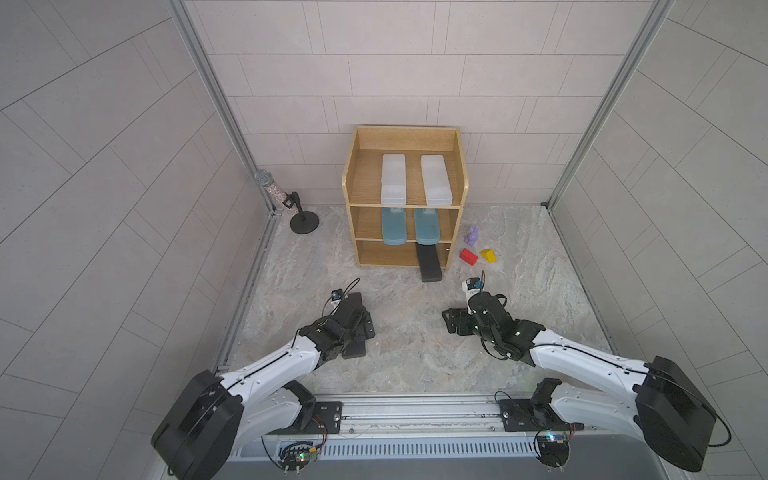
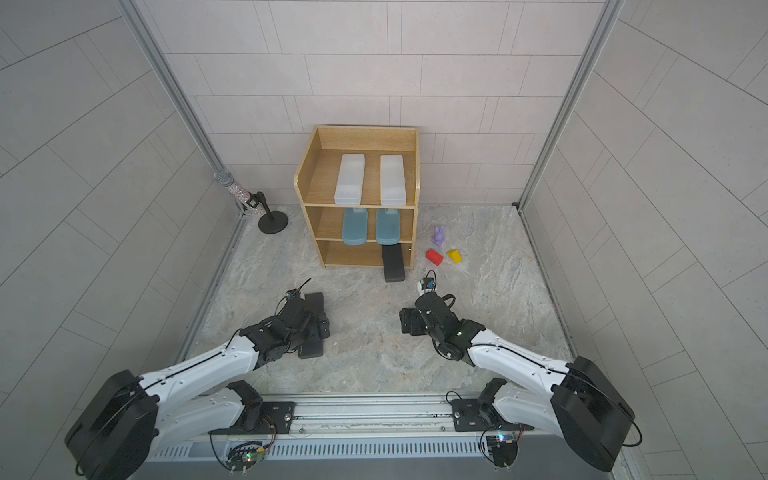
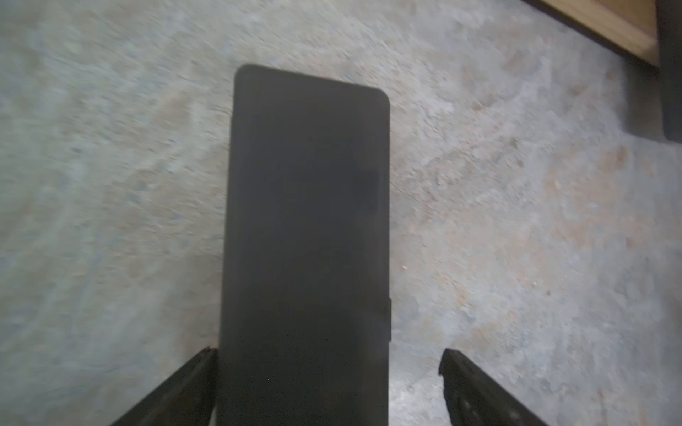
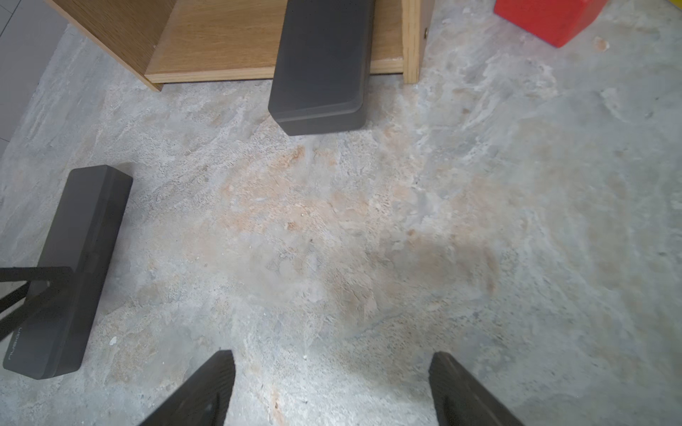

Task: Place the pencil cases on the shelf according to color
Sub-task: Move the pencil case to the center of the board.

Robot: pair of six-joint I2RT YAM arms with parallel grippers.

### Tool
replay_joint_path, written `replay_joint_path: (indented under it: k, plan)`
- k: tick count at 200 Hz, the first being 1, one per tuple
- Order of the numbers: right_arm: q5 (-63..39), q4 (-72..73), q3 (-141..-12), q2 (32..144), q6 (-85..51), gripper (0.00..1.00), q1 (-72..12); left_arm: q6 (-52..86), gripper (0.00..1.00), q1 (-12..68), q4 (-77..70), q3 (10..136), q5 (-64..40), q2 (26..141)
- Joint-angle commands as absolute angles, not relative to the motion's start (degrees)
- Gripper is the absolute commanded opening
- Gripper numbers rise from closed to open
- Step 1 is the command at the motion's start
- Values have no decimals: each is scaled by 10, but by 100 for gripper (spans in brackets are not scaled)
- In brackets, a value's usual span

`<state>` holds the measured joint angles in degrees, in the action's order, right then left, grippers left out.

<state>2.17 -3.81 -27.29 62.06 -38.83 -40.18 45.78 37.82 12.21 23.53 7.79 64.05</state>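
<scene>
Two white cases [image 1: 393, 178] lie on the top level of the shelf [image 1: 405, 139], which stands midway along the desk's [image 1: 415, 332] far edge; two teal cases [image 1: 394, 226] fill the middle level; the shelved black case [image 4: 321, 62] is only partly inside the bottom level, on its right side, with its near end jutting past the front lip.

One loose black case [image 3: 306, 221] lies flat on the desk between the shelf and the near edge, toward the left edge; the left tool [image 3: 326, 352] straddles it about mid-length with fingers spread (one finger touches the case's side, its mate stands clear), so nothing is gripped yet.

The right tool [image 4: 332, 356] is released and empty, over bare desk short of the shelf.

Likely risks: closing with one finger in contact could shove or skew the loose case rather than pinch it squarely; the bottom level is low, so the case's leading end might catch the front lip on entry; sliding it in could also knock the jutting case, or leave both sticking out.
</scene>
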Motion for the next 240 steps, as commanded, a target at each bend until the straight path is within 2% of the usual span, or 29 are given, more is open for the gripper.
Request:
replay_joint_path:
  k: [1, 44, 71, 106, 159, 193, 240]
  plan:
    - [40, -78, -268, 592, -388, 88, -404, 494, 100, 428, 87, 251, 91, 676]
    - [55, -123, -286, 573, -390, 92, -409, 547, 100, 495, 43, 299, 111, 737]
    - [96, -162, -323, 587, -392, 99, -443, 538, 100, 493, 97, 314, 158, 691]
    - [125, -147, -381, 664, -404, 100, -519, 508, 100, 423, 175, 283, 159, 567]
    - [79, -80, -505, 867, -424, 100, -602, 473, 100, 278, 234, 226, 93, 450]
    - [76, -96, -588, 963, -430, 100, -643, 467, 100, 252, 244, 214, 87, 424]
    - [77, -111, -624, 1028, -438, 100, -659, 464, 100, 232, 250, 201, 78, 409]
